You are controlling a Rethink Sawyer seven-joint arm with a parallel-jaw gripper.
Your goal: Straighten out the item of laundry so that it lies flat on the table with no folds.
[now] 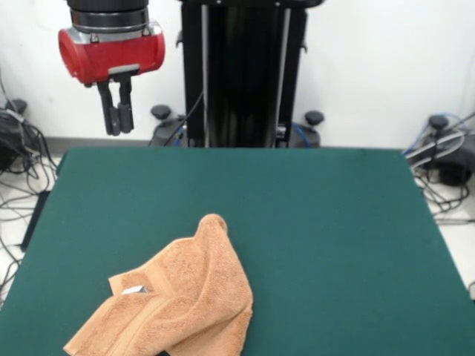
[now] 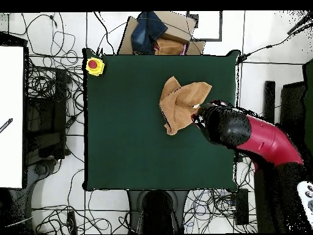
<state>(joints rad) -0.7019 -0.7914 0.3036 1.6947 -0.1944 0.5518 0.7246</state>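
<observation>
The towel (image 1: 174, 300) lies on the counter (image 1: 319, 222), crumpled, with folds lapped over each other. In the front view it sits at the near edge, left of the middle, one tip pointing toward the far side. The gripper (image 1: 117, 119) hangs high up beside the towel, clear of the counter. In the overhead view the towel (image 2: 181, 104) lies in the upper right part of the counter (image 2: 134, 147), and a button box (image 2: 94, 65) sits on the upper left corner, well apart from the towel.

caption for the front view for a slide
Crumpled, folded towel on the green table, end effector raised clear of it, apparently shut.
</observation>
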